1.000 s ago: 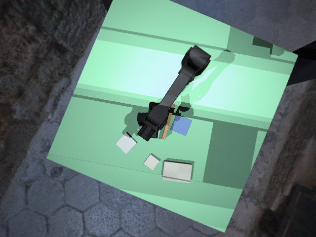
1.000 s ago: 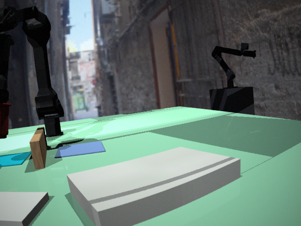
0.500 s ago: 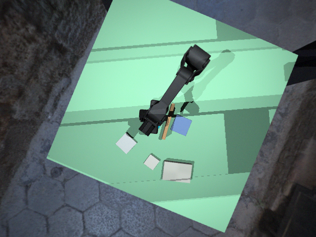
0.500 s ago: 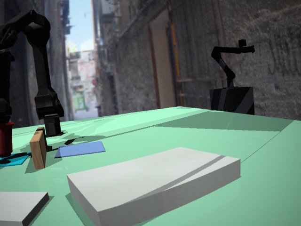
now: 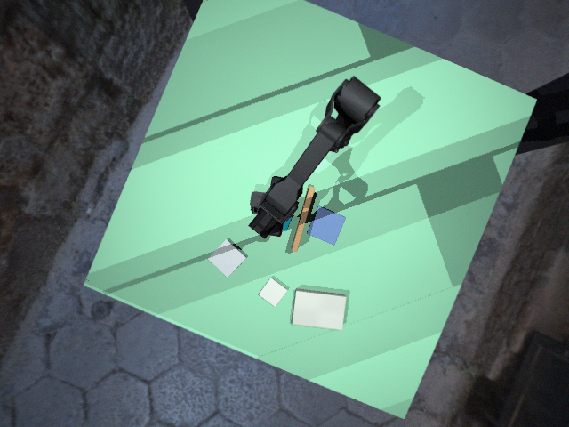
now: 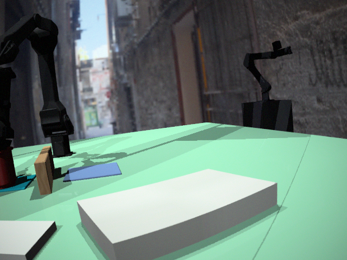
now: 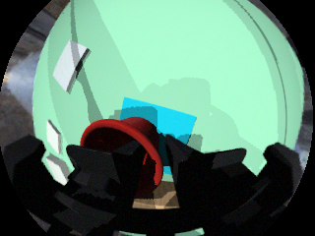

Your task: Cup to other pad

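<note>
My claw sits low at the cyan pad, the cup's rim between my narrowly parted fingers.

By the top view's clock, centred on my claw [image 5: 271, 221] [image 6: 5, 140] [image 7: 155, 144], the wooden wall [image 5: 300, 225] [image 6: 43, 176] [image 7: 157, 196] stands upright just beside me at 3 o'clock. It is in the way between the cyan pad [image 5: 286, 224] [image 6: 24, 182] [image 7: 178, 123] and the blue pad [image 5: 326, 226] [image 6: 94, 171], also at 3. The grey tile [image 5: 227, 258] [image 7: 69, 66] lies at 8, the small block [image 5: 273, 292] [image 6: 22, 238] at 6, the big block [image 5: 319, 309] [image 6: 179, 207] at 5.

The top view hides the cup [image 6: 6, 168] [image 7: 143, 129] beneath my own bulk. The exterior view shows it upright, its foot at the cyan pad. The wrist view shows its red rim and one fingertip over its mouth; I cannot tell whether I am pinching it. Its inside is too dark to make out marbles. Only the exterior view shows another arm [image 6: 253, 67], well beyond the table.
</note>
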Controlling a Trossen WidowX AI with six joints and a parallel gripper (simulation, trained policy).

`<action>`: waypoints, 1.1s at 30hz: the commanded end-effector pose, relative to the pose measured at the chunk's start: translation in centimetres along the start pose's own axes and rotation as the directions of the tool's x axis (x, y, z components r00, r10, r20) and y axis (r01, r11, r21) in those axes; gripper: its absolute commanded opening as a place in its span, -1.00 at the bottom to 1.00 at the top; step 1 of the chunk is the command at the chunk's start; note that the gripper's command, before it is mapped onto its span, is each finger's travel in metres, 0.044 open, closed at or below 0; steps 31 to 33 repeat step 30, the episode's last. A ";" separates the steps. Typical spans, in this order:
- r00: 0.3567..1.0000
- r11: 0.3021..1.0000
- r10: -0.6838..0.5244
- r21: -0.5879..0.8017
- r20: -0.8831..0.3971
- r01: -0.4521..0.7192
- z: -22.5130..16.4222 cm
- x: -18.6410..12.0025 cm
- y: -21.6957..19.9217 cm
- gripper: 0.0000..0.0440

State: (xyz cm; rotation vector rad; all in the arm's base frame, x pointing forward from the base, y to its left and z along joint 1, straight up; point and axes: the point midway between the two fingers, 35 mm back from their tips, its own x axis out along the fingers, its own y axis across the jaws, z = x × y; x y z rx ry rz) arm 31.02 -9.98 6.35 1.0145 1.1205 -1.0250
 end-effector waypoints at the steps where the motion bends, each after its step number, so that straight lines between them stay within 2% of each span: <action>1: 0.999 0.999 0.046 0.019 0.015 -0.047 0.7 -0.7 0.3 -0.31; 12: 0.993 0.993 0.117 0.019 0.016 -0.117 0.6 -2.8 -0.2 -0.12; 25: 0.980 0.980 0.194 0.032 0.042 -0.196 1.1 -6.0 -0.8 0.23; 30: 0.971 0.972 0.231 0.032 0.069 -0.233 1.8 -7.9 -0.8 0.47; 33: 0.971 0.972 0.231 0.032 0.069 -0.233 1.8 -7.9 -0.8 0.47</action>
